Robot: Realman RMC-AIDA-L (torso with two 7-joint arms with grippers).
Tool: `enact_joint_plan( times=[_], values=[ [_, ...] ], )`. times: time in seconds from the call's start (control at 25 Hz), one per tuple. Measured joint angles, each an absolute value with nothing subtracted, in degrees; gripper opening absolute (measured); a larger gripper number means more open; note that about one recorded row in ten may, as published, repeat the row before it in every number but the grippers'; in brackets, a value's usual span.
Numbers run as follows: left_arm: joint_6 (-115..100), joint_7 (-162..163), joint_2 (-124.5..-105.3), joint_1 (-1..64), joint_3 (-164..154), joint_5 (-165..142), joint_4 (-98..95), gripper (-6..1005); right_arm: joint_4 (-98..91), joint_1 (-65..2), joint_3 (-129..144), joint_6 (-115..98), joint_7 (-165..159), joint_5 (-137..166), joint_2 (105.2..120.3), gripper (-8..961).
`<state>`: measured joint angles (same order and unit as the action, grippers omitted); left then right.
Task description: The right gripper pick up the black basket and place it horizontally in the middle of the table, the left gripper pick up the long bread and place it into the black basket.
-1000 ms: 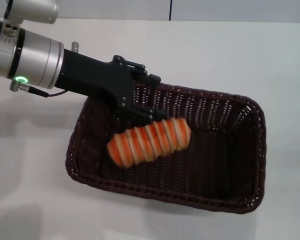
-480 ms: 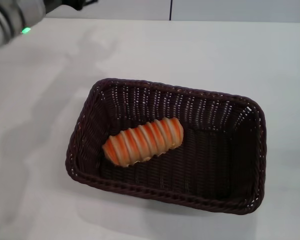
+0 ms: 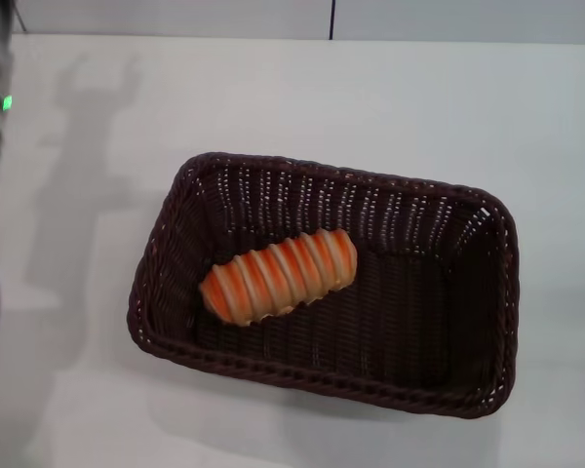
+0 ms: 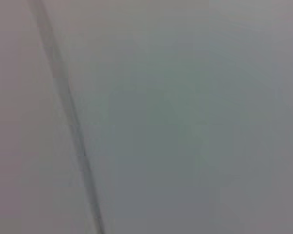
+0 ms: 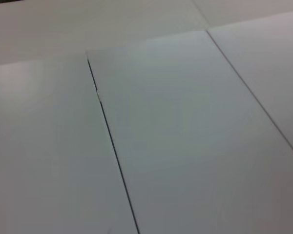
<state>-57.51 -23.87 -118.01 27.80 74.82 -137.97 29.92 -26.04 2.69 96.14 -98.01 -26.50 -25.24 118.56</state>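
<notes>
Now we judge the task finished: the long bread (image 3: pixel 279 276) lies inside the black basket (image 3: pixel 439 210), set crosswise mid-table (image 3: pixel 390 107). All we should do is park clear without nudging the rim. Only the head view shows basket and loaf; both wrist views show blank pale panels. Neither claw appears; the left is open, but we cannot tell the right one's state.

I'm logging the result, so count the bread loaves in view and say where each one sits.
1. The long bread lies inside the black basket, in its left half, angled across the floor. No other loaf shows on the table.
</notes>
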Motion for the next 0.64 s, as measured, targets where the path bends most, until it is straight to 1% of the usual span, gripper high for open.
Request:
enact_joint_plan(
  times=[0.16,0.36,0.64],
  values=[
    [-60.3,-4.1,-117.96,31.1,80.1,-142.4,18.5,818,-25.6,2.4,96.0,-98.0,-26.4,-24.8,118.57,840],
    [-61.2,-3.6,-118.27,30.2,80.3,-142.6,17.5,818,-24.3,1.8,95.6,-98.5,-25.2,-24.8,118.64,841],
    [-61.1,-5.5,-118.48,28.4,80.3,-142.4,17.3,818,-17.5,-0.7,92.8,-104.2,-20.7,-25.2,119.06,841]
  ],
)
